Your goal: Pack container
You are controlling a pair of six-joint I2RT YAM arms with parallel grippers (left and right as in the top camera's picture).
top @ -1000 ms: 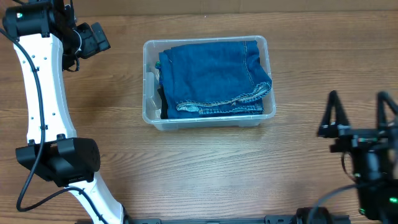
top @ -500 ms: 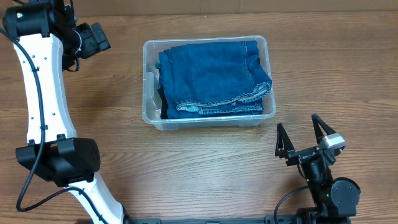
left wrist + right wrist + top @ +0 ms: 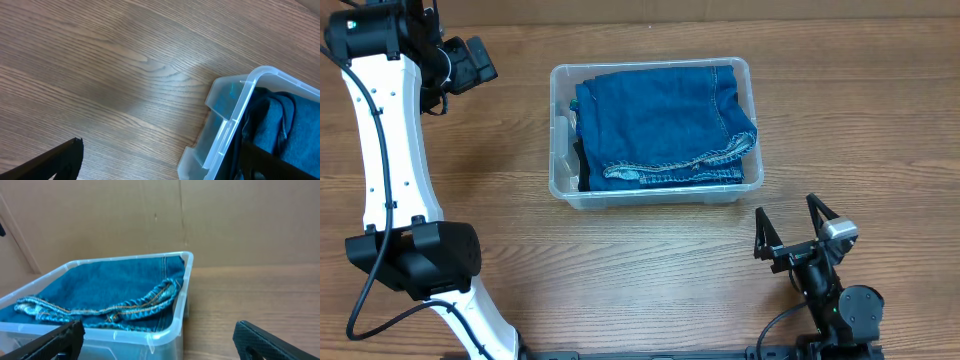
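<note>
The clear plastic container [image 3: 558, 185] stands on the wooden table at centre back, filled with folded blue jeans [image 3: 660, 120]. My right gripper [image 3: 793, 225] is open and empty, low at the front right, just in front of the container's right front corner [image 3: 176, 327]. The jeans [image 3: 110, 292] show over the rim in the right wrist view. My left gripper [image 3: 160, 165] is open and empty, held high at the far left; its view shows the container's corner [image 3: 227, 125] with dark denim [image 3: 290, 125] inside.
The white left arm [image 3: 390, 170] rises along the table's left side from its base [image 3: 415, 258]. The right arm's base [image 3: 850, 310] sits at the front edge. A brown cardboard wall [image 3: 150, 215] stands behind the table.
My right arm has drawn back and lowered from the right edge toward its base at the front, its open gripper now smaller and nearer the container's corner. The left arm and container have not moved.
</note>
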